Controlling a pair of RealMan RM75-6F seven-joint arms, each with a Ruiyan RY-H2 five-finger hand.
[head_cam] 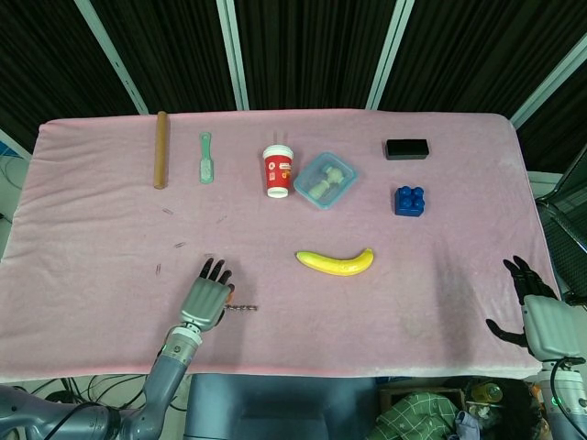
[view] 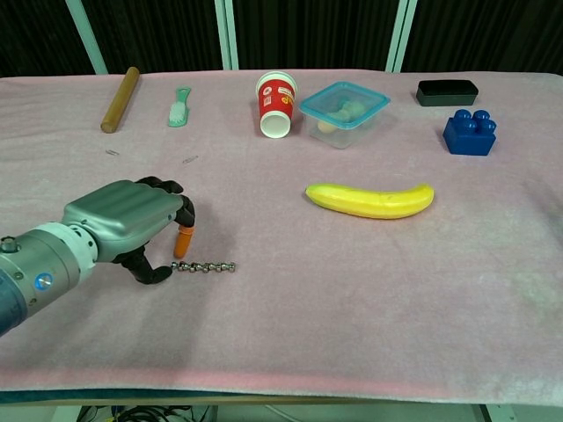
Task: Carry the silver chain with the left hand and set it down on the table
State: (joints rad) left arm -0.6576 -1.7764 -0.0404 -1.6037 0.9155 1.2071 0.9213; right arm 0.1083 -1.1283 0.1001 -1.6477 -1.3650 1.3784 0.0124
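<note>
Silver chain (view: 204, 265) lies straight on the pink tablecloth (view: 352, 290), one end at the curled fingertips of the left hand (view: 127, 224); whether it is pinched cannot be told. Right hand (head_cam: 541, 316) spread, empty.

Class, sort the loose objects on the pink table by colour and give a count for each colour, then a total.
Blue: 2, toy brick, lidded container
Green: 1, brush
Red: 1, paper cup
Yellow: 1, banana
Black: 1, box
Brown: 1, wooden stick
Silver: 1, chain
Total: 8

chain (view: 204, 265) on table (view: 352, 290), right of left hand (view: 123, 220)
</note>
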